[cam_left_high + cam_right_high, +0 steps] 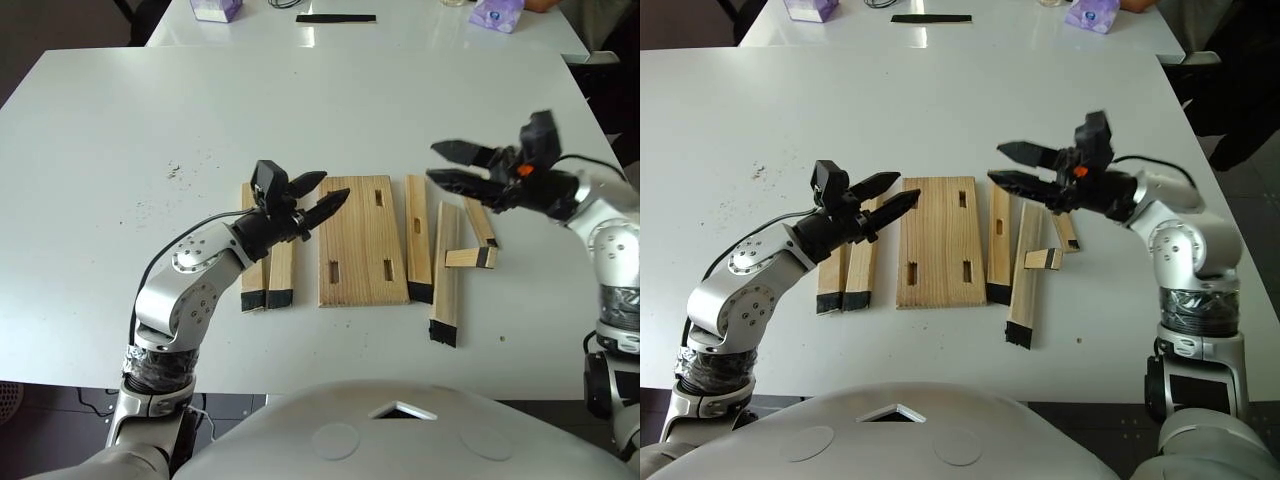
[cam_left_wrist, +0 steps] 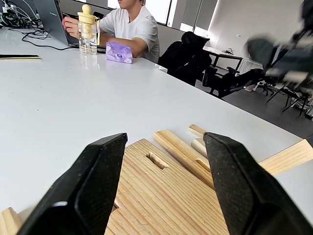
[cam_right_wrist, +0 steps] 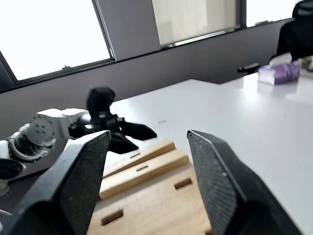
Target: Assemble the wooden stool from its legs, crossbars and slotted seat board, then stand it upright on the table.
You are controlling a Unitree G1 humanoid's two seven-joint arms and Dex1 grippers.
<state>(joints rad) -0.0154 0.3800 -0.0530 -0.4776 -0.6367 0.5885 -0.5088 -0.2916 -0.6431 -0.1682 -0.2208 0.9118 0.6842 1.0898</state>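
Only one crossbar is joined as yet, to the outer right leg. The slotted seat board is laid flat at the middle of the tabletop, a pair of legs is laid just beside its left edge, and two further legs are laid just beside its right edge. Two crossbars are found beyond these, with one standing up from the outer leg's slot. The left gripper is held with its jaws spread wide and nothing between them, above the left pair of legs and the board's left edge. The right gripper is likewise spread and empty, raised above the right-hand legs. The chief risk is judged to lie in how closely the parts are packed. If a finger is lowered between neighbouring legs, both may be pinched together, or one may be shoved against the board and the board slid out of line. A leg taken near its black-tipped end could be tilted in the grip and then jammed at a slot. Whether the crossbars overlap cannot be told with certainty, so one might be dragged along when the other is lifted.
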